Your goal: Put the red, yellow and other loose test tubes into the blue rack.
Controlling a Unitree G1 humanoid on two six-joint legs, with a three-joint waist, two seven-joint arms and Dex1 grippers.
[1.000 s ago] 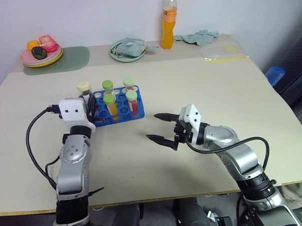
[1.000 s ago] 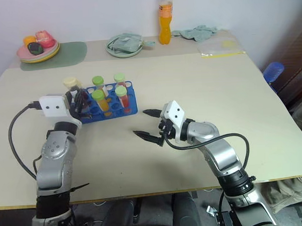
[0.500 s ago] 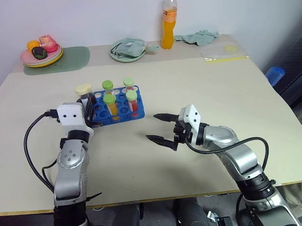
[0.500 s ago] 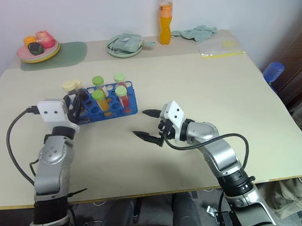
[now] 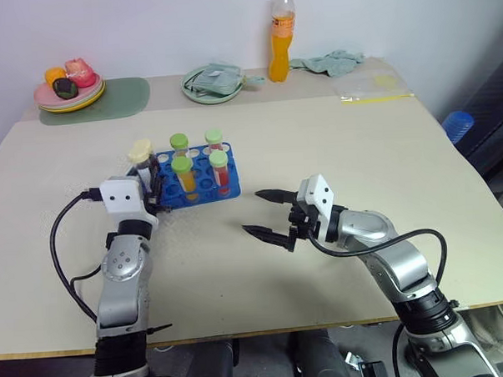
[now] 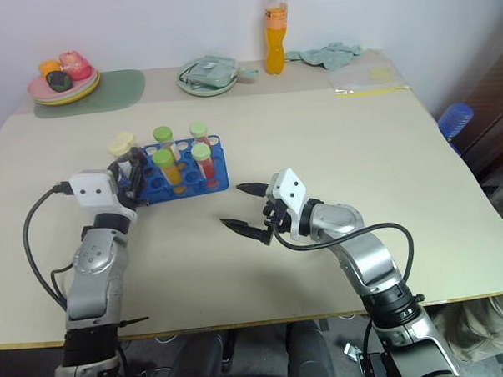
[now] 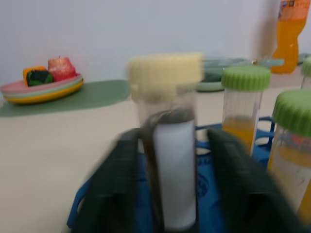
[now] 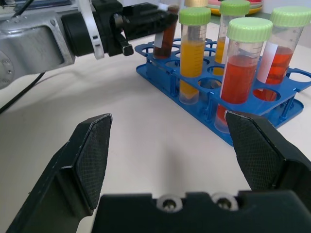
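Step in hand, as judged: release of the cream-capped tube (image 7: pixel 167 145) into a hole at the left end of the blue rack (image 5: pixel 203 186). In the left wrist view the left gripper (image 7: pixel 175 165) stands with its fingers (image 7: pixel 114 184) a little apart on either side of the tube; whether either pad touches the tube cannot be told. The tube stands upright in the rack.

To do this well, the fingers should part fully before any retreat, and the retreat should run straight back along the line of the gripper, low and slow, so that no pad drags the tube or shifts the light rack. The cap sits above the fingers, so lifting upward risks catching it.

The four green-capped tubes (image 5: pixel 179 143), two yellow and two red, stand in the rack beside it. No loose tube is seen on the tabletop (image 5: pixel 333 143), so the task appears near its end.

The right gripper (image 5: pixel 267 212) hangs over bare tabletop to the right of the rack, jaws wide apart, holding nothing.

Surface: pale, matt, flat tabletop against a white wall. Along the far edge: a plate of toy food (image 5: pixel 69 89) on a green mat (image 5: pixel 114 98), a green dish with cloth (image 5: pixel 212 80), an orange drink bottle (image 5: pixel 282 35), a crumpled cloth (image 5: pixel 329 62) and a clear bag (image 5: pixel 372 85). All are well apart from the work.
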